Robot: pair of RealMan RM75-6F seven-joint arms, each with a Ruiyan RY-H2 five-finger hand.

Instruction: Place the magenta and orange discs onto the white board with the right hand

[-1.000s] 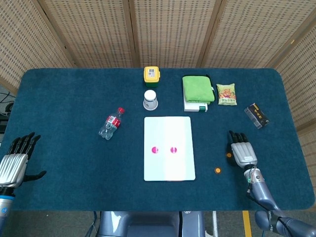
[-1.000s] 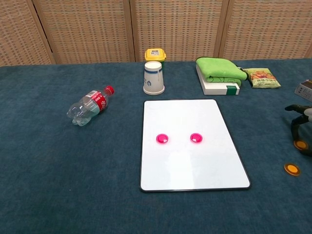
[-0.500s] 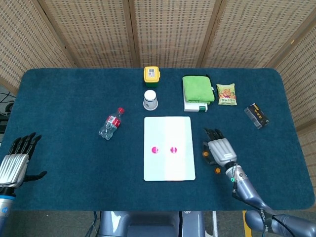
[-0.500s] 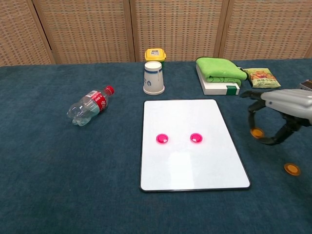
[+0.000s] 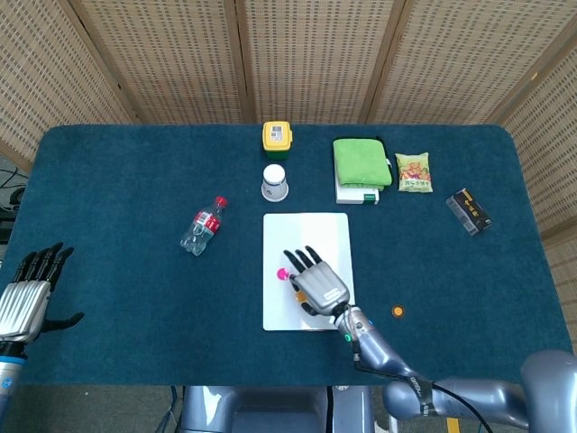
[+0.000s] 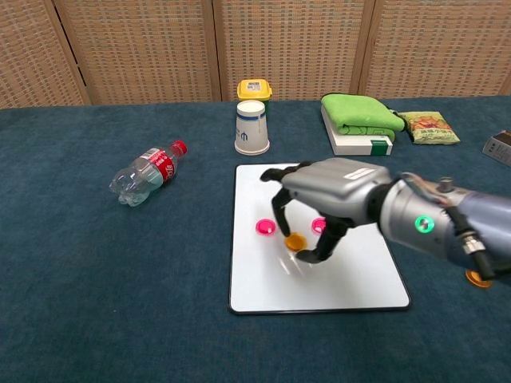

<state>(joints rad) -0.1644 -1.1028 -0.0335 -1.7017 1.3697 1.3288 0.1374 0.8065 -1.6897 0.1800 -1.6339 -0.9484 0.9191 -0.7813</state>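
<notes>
The right hand point(image 6: 323, 199) hangs over the middle of the white board point(image 6: 351, 275), palm down, and it pinches an orange disc point(image 6: 295, 240) between its thumb and a fingertip, the other fingers point(image 5: 300, 260) spread and pointing toward ten o'clock. In the chest view that disc sits just above the board's surface, a faint shadow beneath it; whether it touches the board I cannot tell. Two magenta discs lie on the board: one magenta disc point(image 6: 264, 227) at nine o'clock of the held disc, clear of the fingers, and a second magenta disc point(image 6: 318, 225) half hidden behind the hand at about two o'clock of the orange one. In the head view only the left one peeks out at the hand's edge. A second orange disc point(image 5: 397, 311) rests on the blue table point(image 5: 117, 180) at three o'clock of the board, well apart from it.

The left hand point(image 5: 27, 298) is at the table's eight o'clock corner, fingers spread, holding nothing.

Beyond the board at twelve o'clock stands an upturned paper cup point(image 6: 251, 128), with a yellow box point(image 6: 254, 88) behind it. A plastic bottle point(image 6: 148, 173) lies on its side at ten o'clock. A green cloth point(image 6: 361, 114) on a white box, a snack packet point(image 6: 428, 126) and a dark box point(image 5: 468, 211) sit toward two o'clock.
</notes>
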